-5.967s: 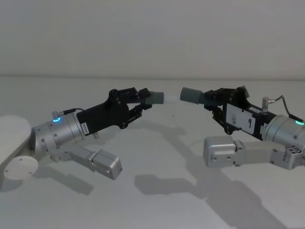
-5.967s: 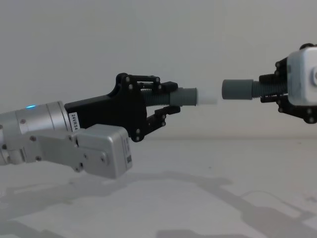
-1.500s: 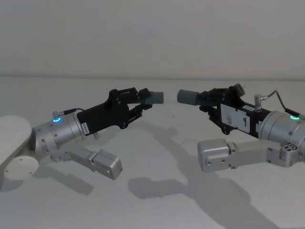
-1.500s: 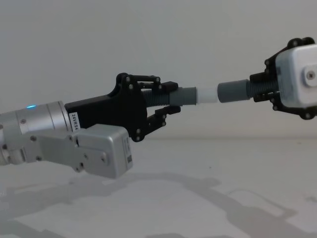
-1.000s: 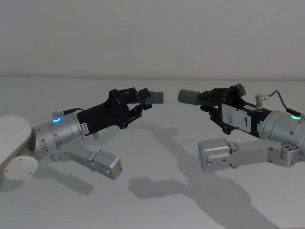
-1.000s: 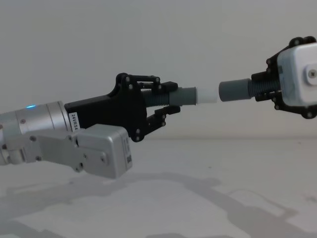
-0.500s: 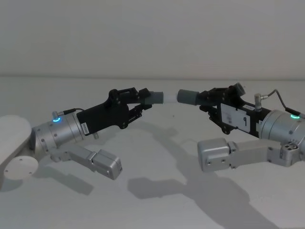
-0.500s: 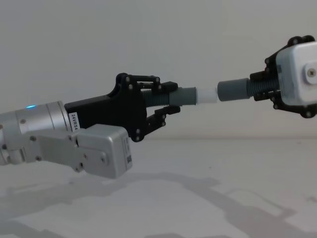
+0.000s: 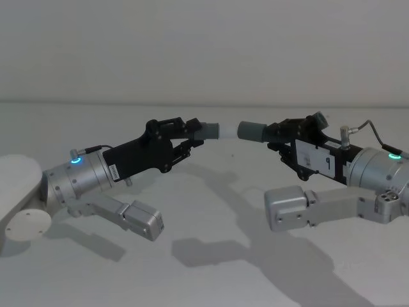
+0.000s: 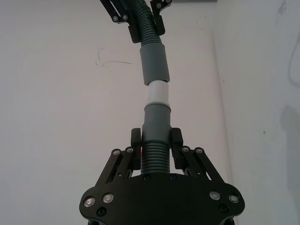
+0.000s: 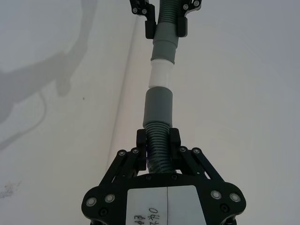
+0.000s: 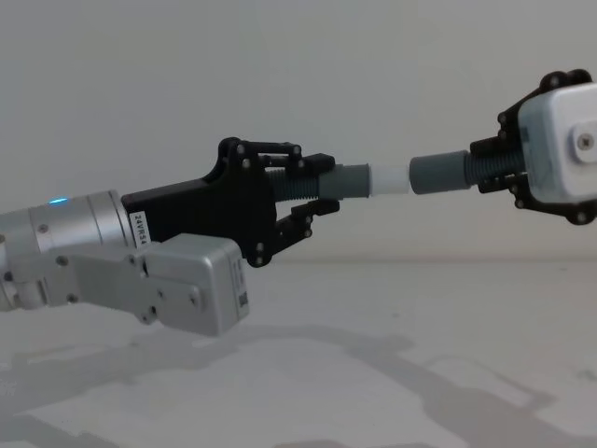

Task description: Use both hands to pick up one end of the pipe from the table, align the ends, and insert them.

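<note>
Both grippers hold the pipe's ends in the air above the white table (image 9: 211,217). My left gripper (image 9: 192,132) (image 12: 312,187) (image 10: 155,149) is shut on the corrugated pipe (image 10: 154,157) just behind the lighter cuff (image 12: 350,180), whose white tip (image 12: 390,179) (image 10: 158,93) points right. My right gripper (image 9: 278,132) (image 12: 492,169) (image 11: 158,146) is shut on the pipe behind the darker hollow cuff (image 12: 438,173) (image 11: 158,105). The two ends lie nearly in one line, and the white tip meets the dark cuff's mouth. The pipe's middle is in plain view between the grippers.
A white round link of the left arm shows at the far left. Both arms' silver elbow blocks (image 9: 144,220) (image 9: 291,206) hang low over the table. A plain wall stands behind.
The right gripper has moved left with the dark cuff, closing the gap of six seconds ago until the cuff's mouth meets the white tip. The left gripper has stayed still.
</note>
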Controlling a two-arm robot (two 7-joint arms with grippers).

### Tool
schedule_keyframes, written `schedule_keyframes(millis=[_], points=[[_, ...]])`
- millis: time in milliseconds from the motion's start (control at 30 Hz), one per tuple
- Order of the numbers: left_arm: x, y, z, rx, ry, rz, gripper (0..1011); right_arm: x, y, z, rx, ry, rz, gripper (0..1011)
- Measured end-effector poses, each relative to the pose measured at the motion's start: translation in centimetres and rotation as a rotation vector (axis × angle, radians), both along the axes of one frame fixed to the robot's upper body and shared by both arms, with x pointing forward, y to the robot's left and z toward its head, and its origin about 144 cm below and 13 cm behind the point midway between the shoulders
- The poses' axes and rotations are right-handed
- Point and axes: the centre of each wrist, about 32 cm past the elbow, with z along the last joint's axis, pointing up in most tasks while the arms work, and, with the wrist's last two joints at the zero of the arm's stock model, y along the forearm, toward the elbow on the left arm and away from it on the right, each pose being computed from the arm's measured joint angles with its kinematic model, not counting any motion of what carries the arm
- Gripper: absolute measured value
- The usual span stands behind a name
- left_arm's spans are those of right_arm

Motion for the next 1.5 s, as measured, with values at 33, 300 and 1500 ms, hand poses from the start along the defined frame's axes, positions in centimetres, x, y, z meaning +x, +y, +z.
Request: schedule_keyframes(millis=[33, 300, 1500], points=[[0.0, 0.0, 0.0, 0.0, 0.0, 0.0, 368, 0.0, 0.01, 0.01, -0.001, 0.0, 0.0, 278], [0.0, 0.0, 0.0, 0.0, 0.0, 0.0, 368, -0.02, 0.09, 0.06, -0.006, 0.001, 0.001, 276], [0.0, -0.01, 0.0, 0.0, 0.0, 0.0, 368, -0.13, 0.18, -0.05, -0.006, -0.001, 0.014, 278]])
